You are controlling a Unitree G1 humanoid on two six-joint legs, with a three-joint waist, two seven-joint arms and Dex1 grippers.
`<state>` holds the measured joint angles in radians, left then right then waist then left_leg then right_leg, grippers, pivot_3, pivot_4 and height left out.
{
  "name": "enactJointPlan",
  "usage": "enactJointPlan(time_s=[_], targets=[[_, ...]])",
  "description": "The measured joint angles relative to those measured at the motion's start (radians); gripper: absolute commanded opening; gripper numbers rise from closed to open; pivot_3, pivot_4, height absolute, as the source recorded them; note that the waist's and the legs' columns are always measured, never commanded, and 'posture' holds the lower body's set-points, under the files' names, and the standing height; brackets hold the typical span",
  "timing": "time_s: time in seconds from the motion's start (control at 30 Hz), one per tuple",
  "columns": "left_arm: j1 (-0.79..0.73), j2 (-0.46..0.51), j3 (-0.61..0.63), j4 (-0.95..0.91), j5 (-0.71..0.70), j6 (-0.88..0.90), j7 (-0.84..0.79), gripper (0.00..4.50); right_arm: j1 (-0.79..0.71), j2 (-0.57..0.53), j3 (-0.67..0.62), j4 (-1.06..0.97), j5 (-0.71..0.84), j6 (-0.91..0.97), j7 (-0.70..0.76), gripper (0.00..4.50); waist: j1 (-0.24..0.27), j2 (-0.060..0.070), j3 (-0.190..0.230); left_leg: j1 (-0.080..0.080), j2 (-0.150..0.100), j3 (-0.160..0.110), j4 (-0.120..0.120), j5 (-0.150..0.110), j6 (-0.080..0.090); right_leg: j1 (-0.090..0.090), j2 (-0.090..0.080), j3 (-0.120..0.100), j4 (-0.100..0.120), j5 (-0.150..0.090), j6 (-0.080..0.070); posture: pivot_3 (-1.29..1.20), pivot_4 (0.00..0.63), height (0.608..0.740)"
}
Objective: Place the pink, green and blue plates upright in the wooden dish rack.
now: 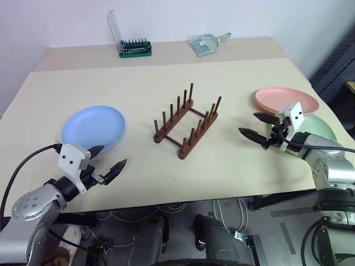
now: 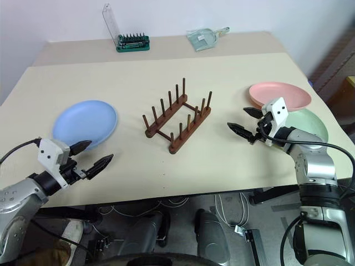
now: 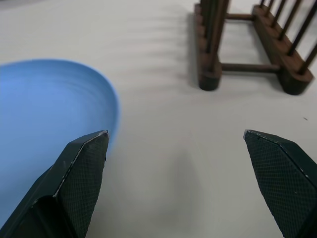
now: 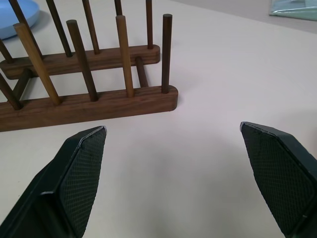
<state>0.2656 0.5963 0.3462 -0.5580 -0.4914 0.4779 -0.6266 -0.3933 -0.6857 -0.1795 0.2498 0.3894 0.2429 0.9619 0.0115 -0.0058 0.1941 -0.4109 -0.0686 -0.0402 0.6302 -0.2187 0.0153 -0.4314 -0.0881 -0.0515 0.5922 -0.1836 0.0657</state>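
The dark wooden dish rack point(image 1: 186, 122) stands empty in the middle of the beige table. On the left lies the blue plate point(image 1: 92, 128), flat. My left gripper point(image 1: 110, 158) is open just in front of its near rim, one fingertip point(image 3: 84, 168) over the plate's edge. At the right, the pink plate point(image 1: 286, 100) lies flat, and the green plate point(image 1: 320, 127) sits just behind my right arm, partly hidden by it. My right gripper point(image 1: 257, 126) is open above the table, between the rack and those two plates, pointing toward the rack point(image 4: 89, 106).
A green-based screwdriver bit holder point(image 1: 133, 47) with a clear lid and a clear plastic scoop point(image 1: 206, 43) sit at the table's far edge. Bare tabletop point(image 1: 138, 77) stretches between them and the rack. The table's near edge runs just below both grippers.
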Motion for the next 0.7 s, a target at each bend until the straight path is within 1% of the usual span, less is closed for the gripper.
enactJointPlan(time_s=[0.17,0.33,0.53,0.7], targets=[[0.007,-0.004,-0.009,-0.013,-0.001,0.012,0.005,4.50,-0.028,0.008,0.014,0.000,-0.005,0.000,-0.006,4.42,0.000,0.000,0.000,0.000,0.000,0.000,0.000,0.000,0.000,0.000,0.000,0.000,0.000,0.000,0.000,0.00,0.150,0.740],[0.016,-0.015,-0.075,-0.039,0.000,0.019,0.008,4.50,-0.026,0.032,0.033,-0.030,-0.007,0.017,-0.024,4.42,0.002,0.000,0.000,-0.001,0.000,0.000,0.000,0.000,0.000,0.000,0.000,0.000,0.000,0.000,0.000,0.00,0.150,0.740],[-0.002,0.018,-0.194,-0.041,0.021,0.034,-0.031,4.50,0.061,0.032,0.031,-0.158,0.008,0.070,-0.049,4.42,0.002,0.000,0.000,-0.001,0.000,0.001,0.000,0.000,0.001,-0.001,-0.001,0.000,0.000,0.000,0.001,0.00,0.150,0.740],[-0.111,0.031,-0.333,0.012,0.073,0.034,-0.066,4.50,0.122,0.041,0.021,-0.263,0.027,0.107,-0.083,4.42,0.002,0.000,0.000,-0.002,0.000,0.001,0.000,0.000,0.001,-0.001,-0.001,0.000,0.000,-0.001,0.001,0.00,0.150,0.740]])
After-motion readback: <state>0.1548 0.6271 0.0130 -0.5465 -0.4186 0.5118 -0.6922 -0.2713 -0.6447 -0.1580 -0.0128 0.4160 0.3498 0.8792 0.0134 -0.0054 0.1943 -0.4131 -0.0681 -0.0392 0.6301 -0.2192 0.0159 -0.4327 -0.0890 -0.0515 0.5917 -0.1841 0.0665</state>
